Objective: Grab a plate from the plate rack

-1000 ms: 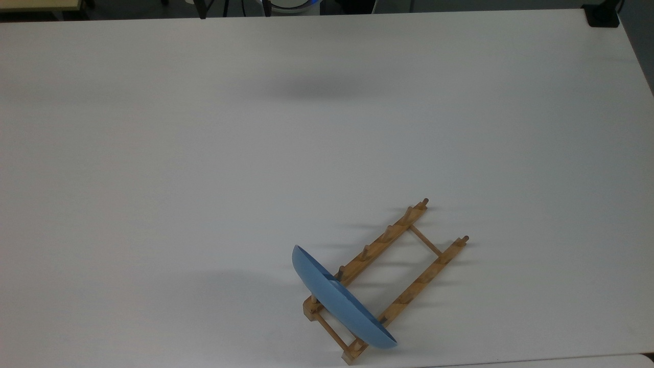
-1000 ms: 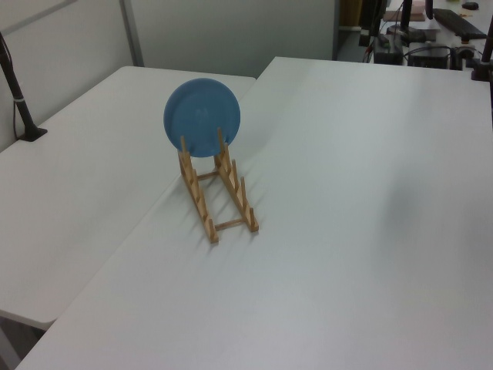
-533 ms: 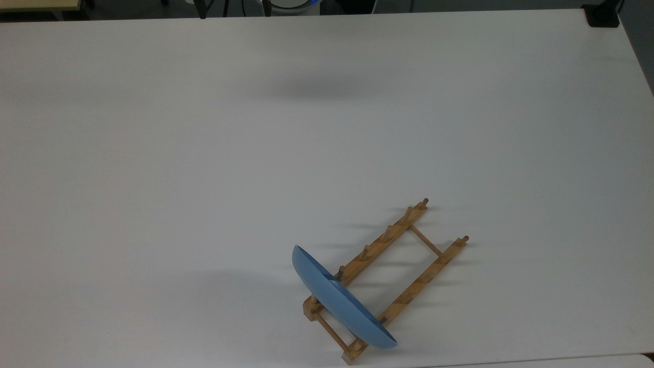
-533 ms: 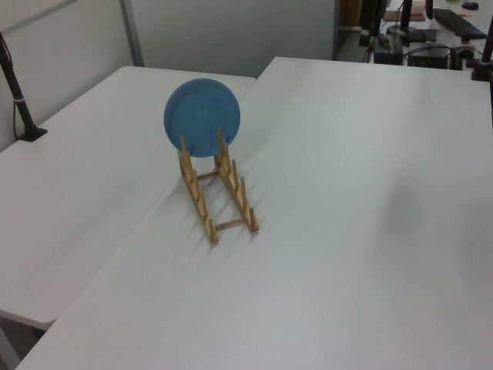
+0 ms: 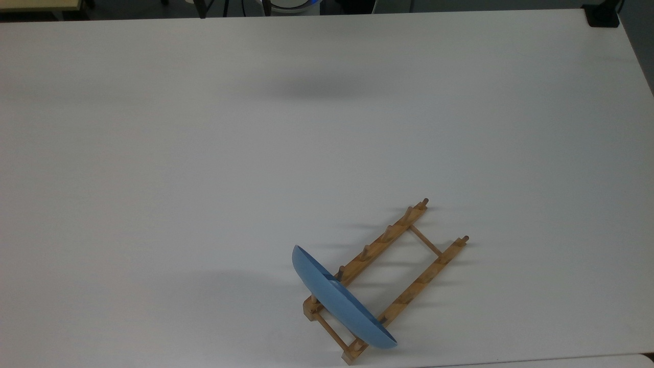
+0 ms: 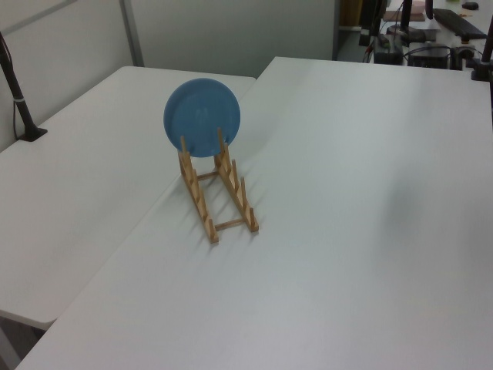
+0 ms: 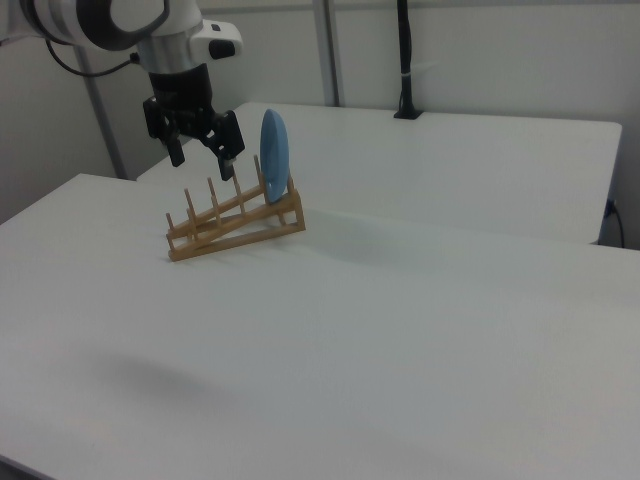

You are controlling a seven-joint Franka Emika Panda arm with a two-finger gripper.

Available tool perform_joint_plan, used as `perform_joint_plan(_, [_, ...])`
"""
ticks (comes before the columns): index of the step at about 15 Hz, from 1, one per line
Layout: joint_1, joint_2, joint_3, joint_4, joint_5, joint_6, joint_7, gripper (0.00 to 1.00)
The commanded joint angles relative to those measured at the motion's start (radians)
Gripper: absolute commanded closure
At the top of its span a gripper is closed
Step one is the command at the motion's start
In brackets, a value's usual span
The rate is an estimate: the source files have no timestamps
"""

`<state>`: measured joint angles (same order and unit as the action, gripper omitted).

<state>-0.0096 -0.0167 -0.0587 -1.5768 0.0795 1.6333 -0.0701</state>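
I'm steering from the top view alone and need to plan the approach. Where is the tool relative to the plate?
Observer: In the right view the tool only appears to hang over the plate rack pegs, at the right view's left of the plate, not touching it.
Operator: Is the tool open?
Observer: Yes, open, fingers pointing down.
Operator: How does the plate sit?
Observer: In the left view it stands on edge between the pegs at the rack's far end, its round face toward the camera.

1. The arm point(image 7: 110, 20) is clad in glossy white rounded shells with a dark grey joint band.
2. A black cable is seen beside the shells.
3. The gripper point(image 7: 203, 152) is black, with two blocky fingers point(image 7: 229, 148).
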Motion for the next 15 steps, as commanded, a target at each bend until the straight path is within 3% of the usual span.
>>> perform_joint_plan(1, [0.011, -0.035, -0.003, -0.037, -0.018, -0.009, 0.016, 0.00])
perform_joint_plan(4, [0.008, -0.034, -0.003, -0.037, -0.017, -0.009, -0.013, 0.00])
perform_joint_plan(8, [-0.004, -0.023, -0.009, -0.034, -0.018, -0.010, -0.314, 0.00])
perform_joint_plan(12, [-0.016, 0.023, -0.015, -0.002, -0.023, 0.005, -0.333, 0.00])
perform_joint_plan(15, [-0.007, 0.122, -0.016, 0.095, -0.093, 0.029, -0.335, 0.00])
